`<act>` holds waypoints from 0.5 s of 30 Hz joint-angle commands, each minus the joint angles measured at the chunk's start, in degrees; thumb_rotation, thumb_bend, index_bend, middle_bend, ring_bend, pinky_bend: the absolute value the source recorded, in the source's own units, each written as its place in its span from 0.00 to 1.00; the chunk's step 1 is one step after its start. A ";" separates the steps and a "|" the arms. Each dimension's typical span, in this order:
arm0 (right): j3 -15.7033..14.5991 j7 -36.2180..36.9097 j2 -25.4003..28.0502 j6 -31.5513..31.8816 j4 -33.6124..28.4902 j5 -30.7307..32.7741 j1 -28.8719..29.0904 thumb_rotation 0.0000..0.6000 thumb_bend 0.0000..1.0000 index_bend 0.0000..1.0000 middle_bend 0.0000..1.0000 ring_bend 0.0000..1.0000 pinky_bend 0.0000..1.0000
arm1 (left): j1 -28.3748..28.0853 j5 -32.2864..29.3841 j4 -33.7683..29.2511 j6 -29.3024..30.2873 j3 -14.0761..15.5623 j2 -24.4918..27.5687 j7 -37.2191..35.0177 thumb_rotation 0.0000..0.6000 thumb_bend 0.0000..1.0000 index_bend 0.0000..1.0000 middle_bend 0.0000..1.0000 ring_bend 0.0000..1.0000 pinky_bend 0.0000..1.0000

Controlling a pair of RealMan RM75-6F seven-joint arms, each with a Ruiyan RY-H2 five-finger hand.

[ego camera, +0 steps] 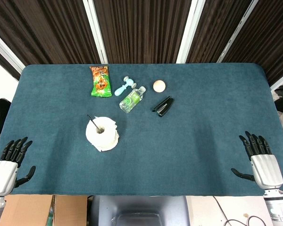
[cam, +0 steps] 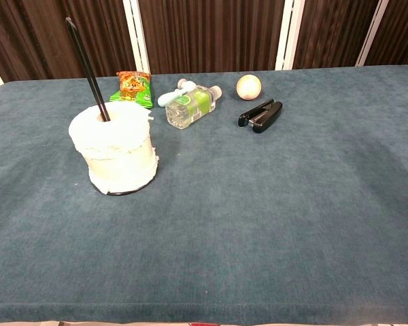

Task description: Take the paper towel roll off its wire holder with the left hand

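A white paper towel roll (ego camera: pixel 102 133) (cam: pixel 116 147) stands upright on the blue table, left of centre. It sits on a black wire holder whose rod (cam: pixel 87 70) sticks up out of the roll's core and whose base ring (cam: pixel 122 191) shows under it. My left hand (ego camera: pixel 10 159) is held above the table's near left corner, fingers spread, holding nothing, well to the left of the roll. My right hand (ego camera: pixel 259 156) is held above the near right corner, also spread and empty. Neither hand shows in the chest view.
Behind the roll lie a green and orange snack packet (ego camera: pixel 100 81) (cam: pixel 134 87), a light blue tool (ego camera: pixel 124 86), a clear bottle with a green label (ego camera: pixel 132 99) (cam: pixel 190 106), a small pale ball (ego camera: pixel 159 85) (cam: pixel 249 86) and a black stapler (ego camera: pixel 163 106) (cam: pixel 261 114).
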 commanded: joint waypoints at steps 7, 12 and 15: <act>-0.28 0.30 0.26 -1.05 -0.19 0.14 0.28 0.92 0.00 0.00 0.00 0.00 0.00 | -6.00 1.58 9.15 -1.28 -2.72 -9.12 -25.36 1.00 0.37 0.00 0.00 0.00 0.00; -0.20 1.12 0.53 -1.91 -0.37 0.47 0.67 0.92 0.00 0.00 0.00 0.00 0.00 | -10.06 -0.36 14.50 -5.57 -4.13 -15.43 -36.58 0.97 0.34 0.00 0.00 0.00 0.00; -0.24 0.84 0.43 -2.65 -0.46 0.93 0.89 0.91 0.00 0.00 0.00 0.00 0.00 | -11.54 -0.21 13.48 -7.15 -3.95 -16.62 -38.76 0.88 0.33 0.00 0.00 0.00 0.00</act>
